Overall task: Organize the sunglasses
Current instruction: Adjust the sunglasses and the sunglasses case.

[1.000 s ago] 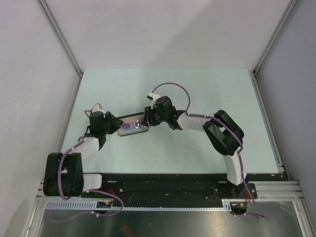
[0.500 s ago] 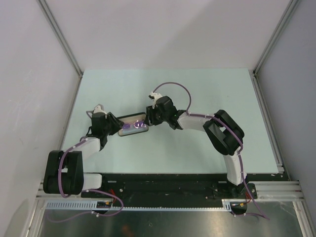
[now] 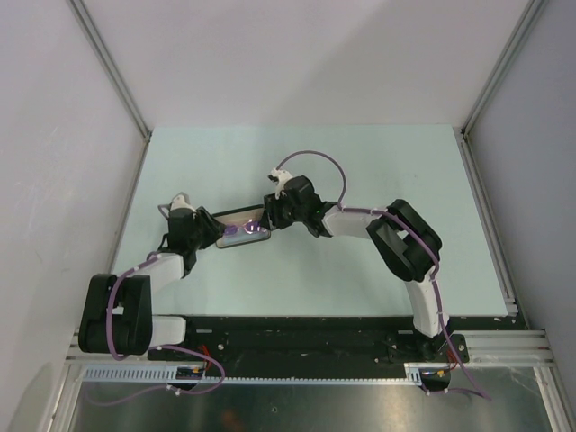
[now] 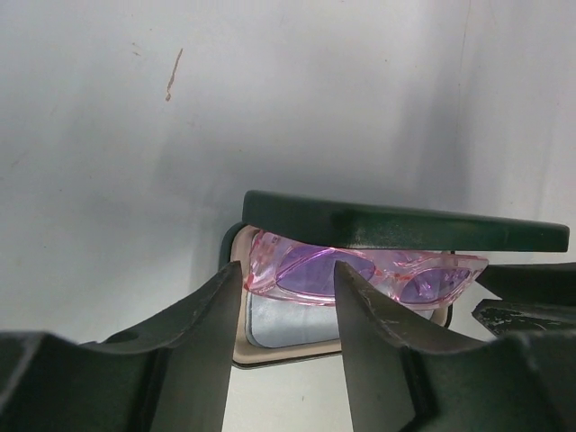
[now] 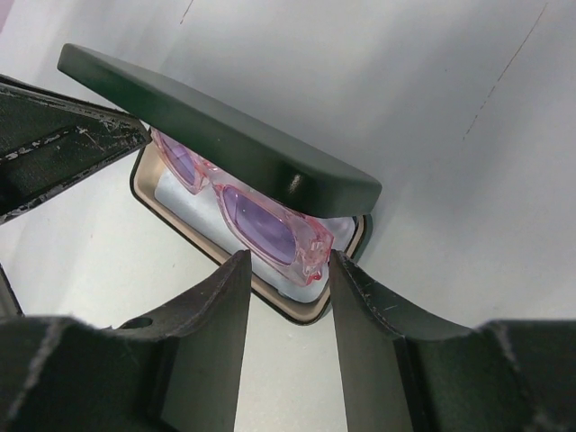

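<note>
Left gripper (image 4: 288, 272): fingers apart, empty, facing one case end. Right gripper (image 5: 288, 261): likewise, opposite end. Sunglasses (image 4: 360, 273) lie inside case (image 3: 243, 232), left of centre in top view, lid (image 5: 216, 135) half down. Judgement: press lid down evenly; frame corner could catch.

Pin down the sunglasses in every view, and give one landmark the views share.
Top external: sunglasses left of centre, in the open case.
Left wrist: lower centre-right, under the case lid.
Right wrist: centre, under the lid.
Shared landmark: that dark lid.
</note>
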Available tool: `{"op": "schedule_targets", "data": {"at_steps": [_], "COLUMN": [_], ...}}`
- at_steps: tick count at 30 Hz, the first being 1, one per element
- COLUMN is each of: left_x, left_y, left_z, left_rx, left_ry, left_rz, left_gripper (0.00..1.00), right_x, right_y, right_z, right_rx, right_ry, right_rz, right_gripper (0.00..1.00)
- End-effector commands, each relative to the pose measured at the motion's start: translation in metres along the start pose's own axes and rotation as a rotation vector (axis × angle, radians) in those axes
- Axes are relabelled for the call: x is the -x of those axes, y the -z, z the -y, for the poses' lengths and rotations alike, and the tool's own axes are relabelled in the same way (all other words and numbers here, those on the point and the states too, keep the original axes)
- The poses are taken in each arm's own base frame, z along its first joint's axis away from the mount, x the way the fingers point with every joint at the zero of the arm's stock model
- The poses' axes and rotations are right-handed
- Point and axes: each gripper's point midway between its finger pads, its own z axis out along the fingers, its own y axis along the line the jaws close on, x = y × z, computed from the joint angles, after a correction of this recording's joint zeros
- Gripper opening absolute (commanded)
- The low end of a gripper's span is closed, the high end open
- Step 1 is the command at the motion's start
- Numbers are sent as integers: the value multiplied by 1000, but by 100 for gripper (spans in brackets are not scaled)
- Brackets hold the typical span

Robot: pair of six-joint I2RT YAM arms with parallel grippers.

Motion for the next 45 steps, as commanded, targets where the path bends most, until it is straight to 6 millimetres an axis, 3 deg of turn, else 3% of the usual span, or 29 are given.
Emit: {"op": "schedule_targets", "data": {"at_steps": [1,15,27,45], "left_x": [12,9,8,10], "left_y": [0,-5,-9,-7], "left_z": [9,12,20,23], "left_rx": [-29,-25,-35,-41], "left_ry": [-19,-5,-18,-12], "left_rz": [51,51,43,46], "left_gripper": [53,55,64,52], "right_x": [4,-3,0,-2], "right_y": [-3,-8,-7,-10], "right_z": [-1,-2,0,-6], "right_rx": [23,53,53,104], "right_ry": [22,10,2,-17], "right_rz": [25,8,18,9], "right_gripper": [45,45,46,43]}}
